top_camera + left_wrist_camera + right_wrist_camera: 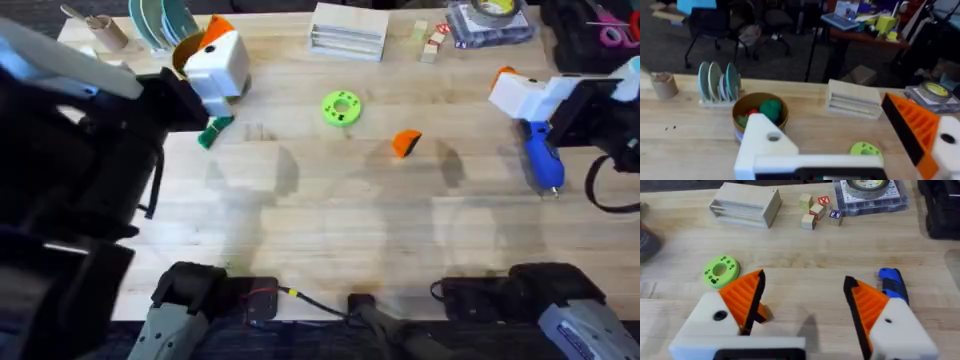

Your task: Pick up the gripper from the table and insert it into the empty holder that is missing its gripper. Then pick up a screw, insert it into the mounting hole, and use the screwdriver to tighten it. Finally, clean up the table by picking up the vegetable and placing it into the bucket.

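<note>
The small orange gripper pad (406, 143) lies loose near the middle of the tabletop (330, 230), just beside the lime-green disc (342, 108) and well apart from both arms, so the first step looks not yet begun; it sits where either arm could reach it; the left gripper (860, 145) hangs over the far left of the tabletop, spread wide and holding nothing; its own view shows one bare white holder (765, 145) with an empty mounting hole opposite a finger that carries an orange ribbed pad, which is probably the mount awaiting the piece; the right gripper (805, 307) hovers over the right side, both fingers padded, open and empty; the blue screwdriver (542, 160) lies flat just beneath it; the dark green vegetable (214, 132) rests beside the left gripper, near the bucket (760, 112), which seems to hold toy food already.
</note>
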Available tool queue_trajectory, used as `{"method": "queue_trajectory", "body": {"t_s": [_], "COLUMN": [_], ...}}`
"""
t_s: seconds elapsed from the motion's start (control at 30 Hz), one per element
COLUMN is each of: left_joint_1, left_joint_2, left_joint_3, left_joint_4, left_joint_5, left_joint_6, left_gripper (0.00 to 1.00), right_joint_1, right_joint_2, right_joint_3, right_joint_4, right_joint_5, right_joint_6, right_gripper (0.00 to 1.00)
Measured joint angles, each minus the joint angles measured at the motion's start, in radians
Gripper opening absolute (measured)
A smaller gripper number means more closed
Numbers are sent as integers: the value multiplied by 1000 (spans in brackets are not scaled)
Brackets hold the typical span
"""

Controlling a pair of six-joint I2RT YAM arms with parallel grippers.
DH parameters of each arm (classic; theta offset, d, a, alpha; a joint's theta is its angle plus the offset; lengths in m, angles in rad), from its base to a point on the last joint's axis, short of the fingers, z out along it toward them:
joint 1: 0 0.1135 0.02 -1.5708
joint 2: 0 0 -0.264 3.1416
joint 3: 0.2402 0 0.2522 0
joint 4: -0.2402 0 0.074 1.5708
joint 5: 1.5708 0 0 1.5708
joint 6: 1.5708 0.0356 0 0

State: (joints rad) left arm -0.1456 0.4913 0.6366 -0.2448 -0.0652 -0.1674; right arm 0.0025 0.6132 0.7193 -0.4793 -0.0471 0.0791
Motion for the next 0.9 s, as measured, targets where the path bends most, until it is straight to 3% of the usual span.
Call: {"method": "queue_trajectory", "body": {"t_s": [0.27, 0.4, 0.9], "left_joint_1": [-46, -48, -48], "left_joint_2": [-126, -169, -487], "left_joint_3": [-294, -429, -628], "left_joint_4": [375, 480, 472], "left_joint_5": [53, 99, 150], "left_joint_6": [54, 59, 59], "left_gripper": [993, 993, 993], "right_joint_1": [0, 0, 0], "right_joint_2": [0, 0, 0], "right_joint_3": [0, 0, 0], "right_joint_4": [0, 0, 0], "right_joint_5": [0, 0, 0], "right_joint_6": [0, 0, 0], "right_gripper": [993, 992, 992]}}
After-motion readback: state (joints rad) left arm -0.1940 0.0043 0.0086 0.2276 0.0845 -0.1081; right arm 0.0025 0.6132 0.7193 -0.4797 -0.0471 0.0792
